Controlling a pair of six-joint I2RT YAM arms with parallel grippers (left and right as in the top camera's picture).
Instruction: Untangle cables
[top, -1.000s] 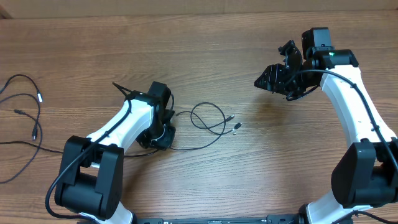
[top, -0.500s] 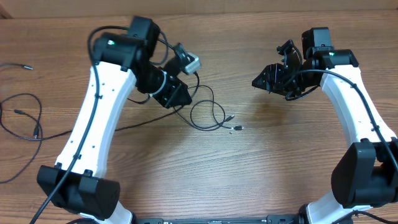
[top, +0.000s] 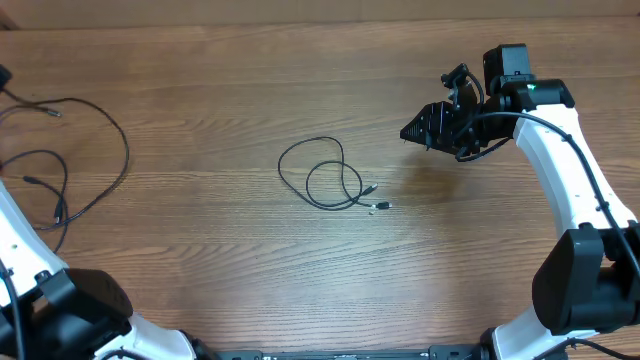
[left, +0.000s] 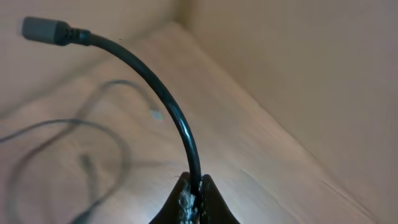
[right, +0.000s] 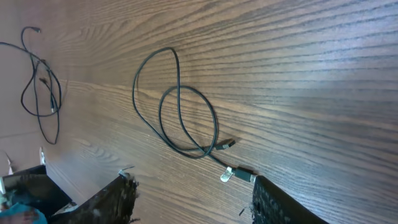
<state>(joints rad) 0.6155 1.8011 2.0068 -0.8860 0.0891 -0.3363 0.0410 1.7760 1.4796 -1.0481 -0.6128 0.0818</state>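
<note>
One thin black cable (top: 322, 180) lies in a double loop mid-table, its silver plug tips (top: 378, 206) at the right end. In the right wrist view that looped cable (right: 179, 118) lies ahead of the jaws, its plug (right: 239, 174) close to the right finger (right: 280, 202). My right gripper (top: 418, 132) (right: 193, 190) hovers open and empty to the right of the loop. My left gripper (left: 194, 190) is shut on a black cable (left: 168, 106) that arches up to a grey plug (left: 43, 30). More loose cables (top: 70, 165) lie at the far left.
The left arm's white link (top: 15, 240) runs along the left edge of the wooden table (top: 220, 270), and its base (top: 75, 310) sits at the front left. The right arm (top: 570, 170) stands along the right side.
The left arm swung from mid-table out to the far left, dragging a cable with it. A single looped cable stays in the centre. The right gripper barely moved.
</note>
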